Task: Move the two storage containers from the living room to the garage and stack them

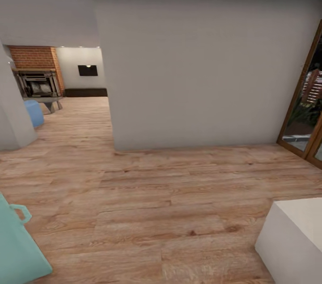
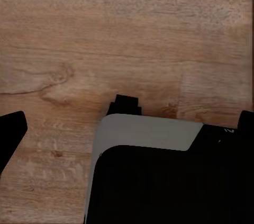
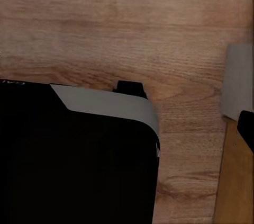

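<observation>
I stood on the wood floor (image 1: pixel 147 194) facing a grey wall (image 1: pixel 201 69). The brick fireplace (image 1: pixel 38 74) was far ahead to my left. I could not tell if my grippers were apart or together.

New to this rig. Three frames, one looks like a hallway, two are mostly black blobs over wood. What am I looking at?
It is a simulated wheeled robot with two arms, driven remotely by a person. The large picture comes from its head camera, looking forward and down. It faces a grey-white wall on light wood plank flooring. Through the opening on the left you see the living room, with a brick fireplace and something blue beside it. A glass door stands at the right, a white block and a teal object in the near corners.

The other two pictures come from cameras near each gripper, pointing down at the floor. The black and grey shapes look like parts of the robot itself. Nothing appears to be held; whether the grippers are open or shut cannot be told.
</observation>
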